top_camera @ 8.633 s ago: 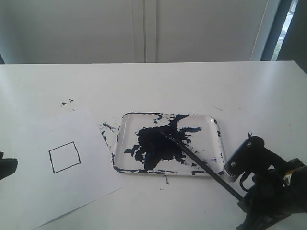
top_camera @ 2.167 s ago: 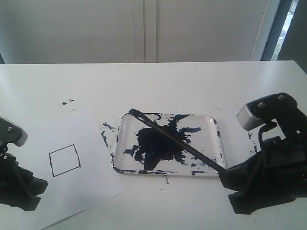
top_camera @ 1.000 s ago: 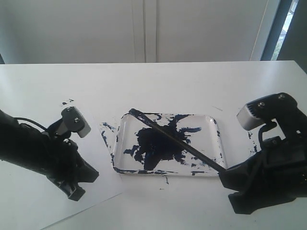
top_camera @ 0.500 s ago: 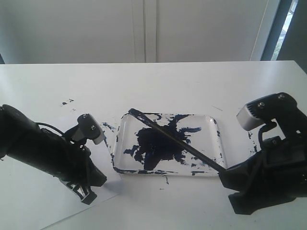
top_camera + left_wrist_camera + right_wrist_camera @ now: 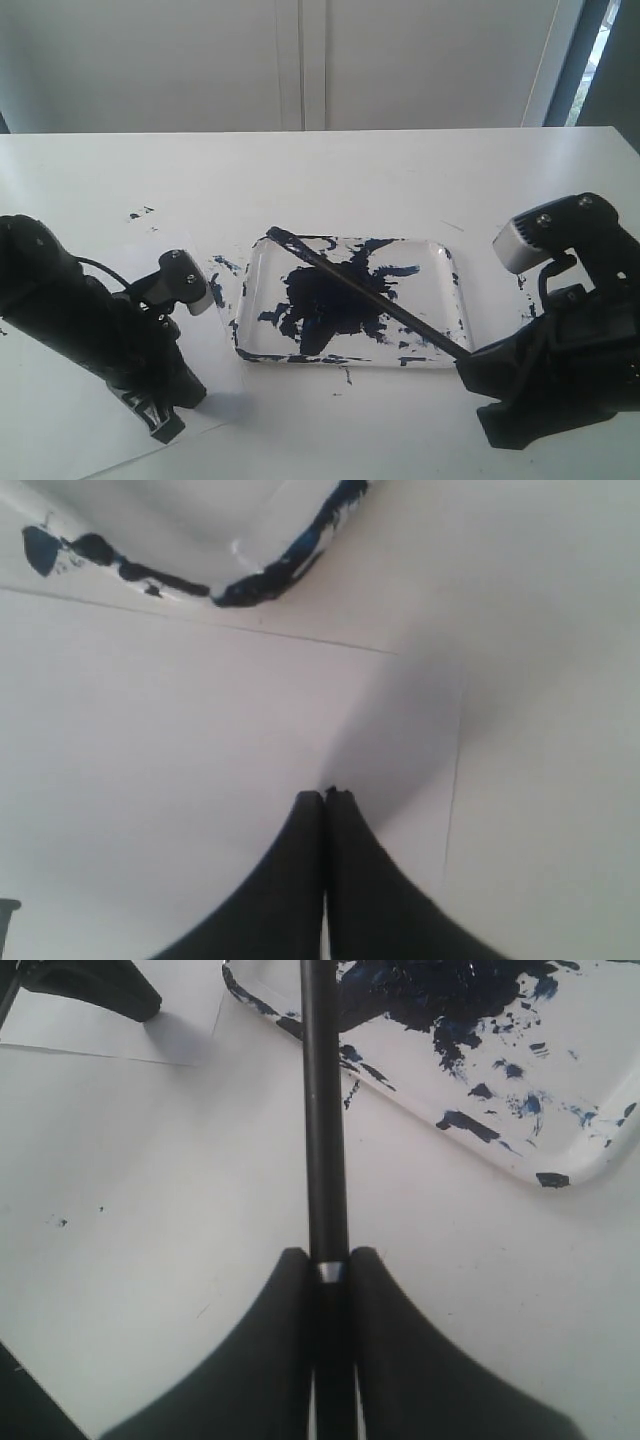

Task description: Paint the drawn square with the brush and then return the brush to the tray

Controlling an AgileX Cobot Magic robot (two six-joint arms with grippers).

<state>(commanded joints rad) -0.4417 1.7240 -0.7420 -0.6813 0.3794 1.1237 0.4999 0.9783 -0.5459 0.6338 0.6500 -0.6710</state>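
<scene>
The clear tray (image 5: 432, 285), blotched with dark navy paint, lies mid-table. The black brush (image 5: 370, 297) slants across and above it, its tip over the far left rim. My right gripper (image 5: 468, 362) is shut on the handle end, and the right wrist view shows the brush (image 5: 323, 1110) clamped in the right gripper (image 5: 330, 1260). The left gripper (image 5: 158, 425) is shut and empty, tip down on the white paper (image 5: 60, 430) near its front corner. In the left wrist view the left gripper (image 5: 325, 795) rests by the paper's edge. The drawn square is hidden behind the left arm.
Paint specks mark the table (image 5: 140, 213) left of the tray and near its front edge (image 5: 345, 375). A tray corner (image 5: 235, 580) shows in the left wrist view. The left arm's tip (image 5: 95, 985) lies on the paper in the right wrist view. A wall stands behind the table.
The left arm has moved along the paper toward its near corner and lowered its shut tip onto it. The right arm has closed on the brush and lifted it.
</scene>
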